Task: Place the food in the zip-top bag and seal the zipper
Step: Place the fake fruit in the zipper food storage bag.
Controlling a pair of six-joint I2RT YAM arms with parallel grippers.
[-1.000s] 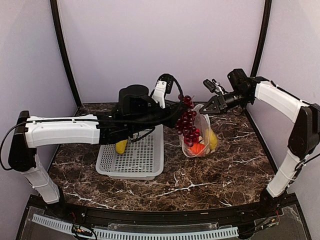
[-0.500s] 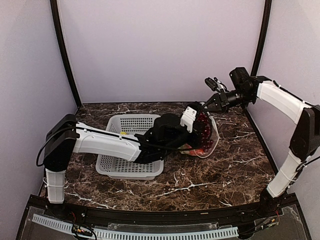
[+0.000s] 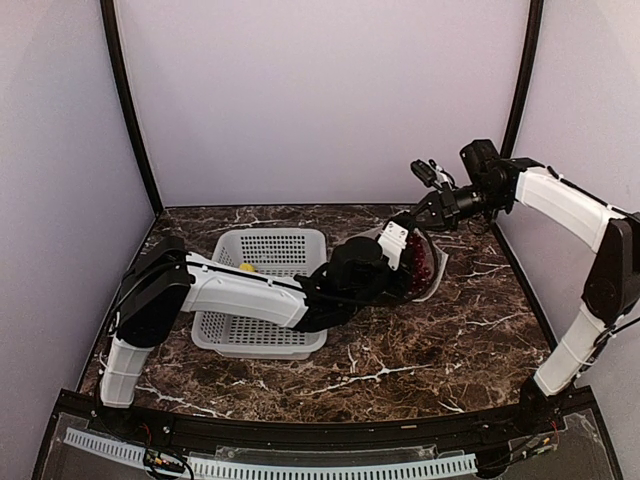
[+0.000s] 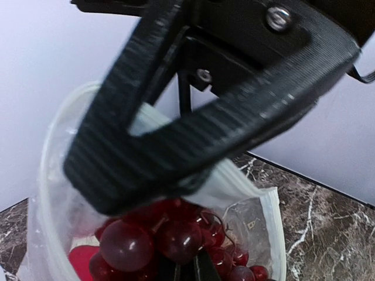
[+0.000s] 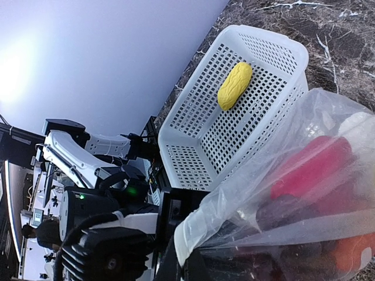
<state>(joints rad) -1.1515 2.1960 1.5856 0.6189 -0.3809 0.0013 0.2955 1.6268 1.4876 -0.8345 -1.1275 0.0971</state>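
The clear zip-top bag (image 3: 435, 272) stands at the table's right middle, mouth up. My right gripper (image 3: 418, 215) is shut on its upper rim and holds it open; in the right wrist view (image 5: 186, 266) the rim (image 5: 202, 225) sits between the fingers. My left gripper (image 3: 405, 257) reaches into the mouth, shut on the dark red grape bunch (image 4: 158, 237), which hangs inside the bag (image 4: 263, 205). In the left wrist view the left gripper (image 4: 187, 268) shows only as two close fingertips among the grapes. A red pepper (image 5: 310, 167) and an orange piece (image 5: 351, 252) lie in the bag. A yellow corn piece (image 5: 234, 86) lies in the basket.
The grey perforated basket (image 3: 225, 345) stands left of the bag, under my left forearm; it also shows in the right wrist view (image 5: 258, 41). The corn shows in the top view (image 3: 246, 268). Black corner posts and pale walls enclose the marble table (image 3: 430, 350).
My left arm has swung right and down, lowering the grape bunch from above the bag into its mouth. The bag has tilted slightly right. My right gripper has kept hold of the rim.
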